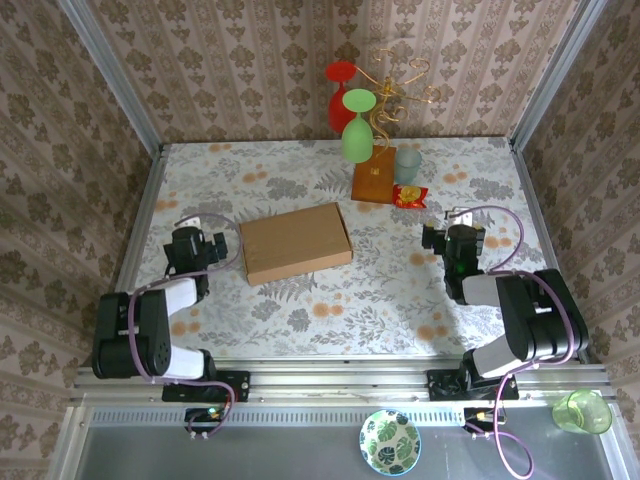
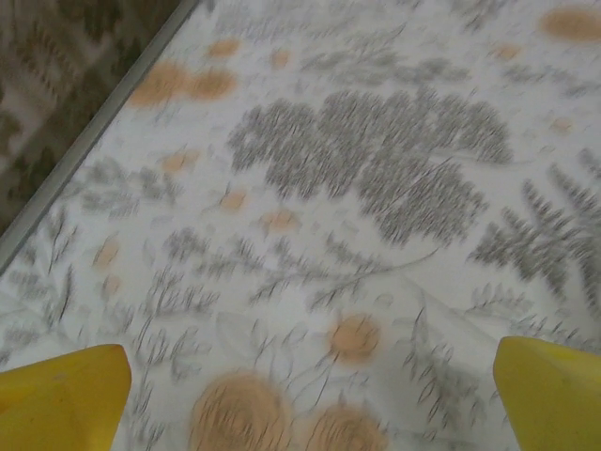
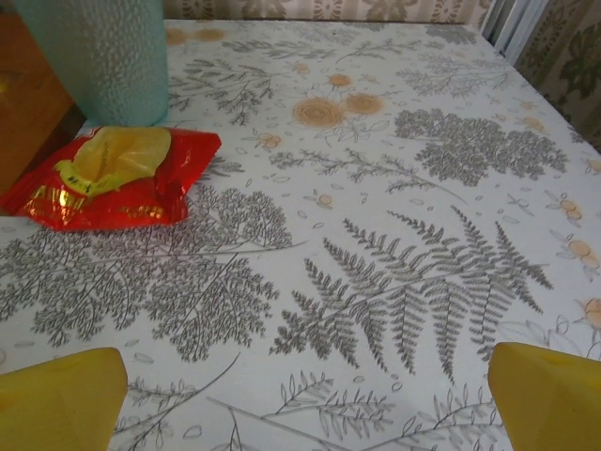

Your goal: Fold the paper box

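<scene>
Now the paper box (image 1: 296,243) lies closed between the left gripper (image 2: 305,399) and the right gripper (image 3: 305,399), touching neither, each spread wide, empty.

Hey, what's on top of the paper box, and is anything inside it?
Nothing rests on the paper box; its brown top panel is bare. It lies closed on the table, so its inside and anything beneath it are hidden.
</scene>
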Controlling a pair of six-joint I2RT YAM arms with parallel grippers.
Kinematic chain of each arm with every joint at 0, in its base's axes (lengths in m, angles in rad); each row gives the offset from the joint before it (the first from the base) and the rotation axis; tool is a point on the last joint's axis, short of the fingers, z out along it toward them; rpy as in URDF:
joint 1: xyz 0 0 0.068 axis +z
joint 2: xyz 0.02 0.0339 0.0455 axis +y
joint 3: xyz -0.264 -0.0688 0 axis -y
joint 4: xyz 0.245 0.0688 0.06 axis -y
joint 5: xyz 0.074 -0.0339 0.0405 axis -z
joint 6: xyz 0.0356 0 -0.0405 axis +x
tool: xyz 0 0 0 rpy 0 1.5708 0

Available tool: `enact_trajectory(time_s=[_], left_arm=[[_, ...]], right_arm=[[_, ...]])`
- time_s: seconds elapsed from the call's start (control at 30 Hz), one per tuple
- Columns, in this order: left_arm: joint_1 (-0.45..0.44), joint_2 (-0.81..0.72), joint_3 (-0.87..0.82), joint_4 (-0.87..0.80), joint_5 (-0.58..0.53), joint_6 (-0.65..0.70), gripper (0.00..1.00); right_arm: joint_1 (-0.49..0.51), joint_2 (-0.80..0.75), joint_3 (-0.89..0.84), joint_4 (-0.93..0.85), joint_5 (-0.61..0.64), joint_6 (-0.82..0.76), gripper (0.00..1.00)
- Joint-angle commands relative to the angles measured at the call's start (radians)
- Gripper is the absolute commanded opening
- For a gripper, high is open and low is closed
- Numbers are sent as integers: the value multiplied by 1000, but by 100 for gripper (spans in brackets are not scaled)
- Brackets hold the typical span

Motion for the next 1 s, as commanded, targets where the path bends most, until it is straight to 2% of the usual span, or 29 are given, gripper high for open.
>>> enact_trajectory(time_s=[0.0, 0.03, 0.07, 0.1, 0.23, 0.97], left_arm=[[3, 104, -99, 440, 64, 68, 100], [4, 158, -122, 561, 87, 90, 100], [5, 165, -128, 574, 100, 97, 100], [3, 127, -101, 452, 93, 77, 100], [-5, 135, -48, 370, 65, 79, 100], [-13, 144, -51, 395, 51, 94, 100]], right_arm=[[-13, 17, 23, 60, -14, 32, 100], [-18, 22, 20, 82, -25, 33, 100], [-18, 26, 12, 98, -20, 32, 100], [-20, 19, 16, 78, -20, 37, 100], [-20, 23, 15, 90, -21, 33, 100], [-20, 21, 16, 84, -20, 34, 100]])
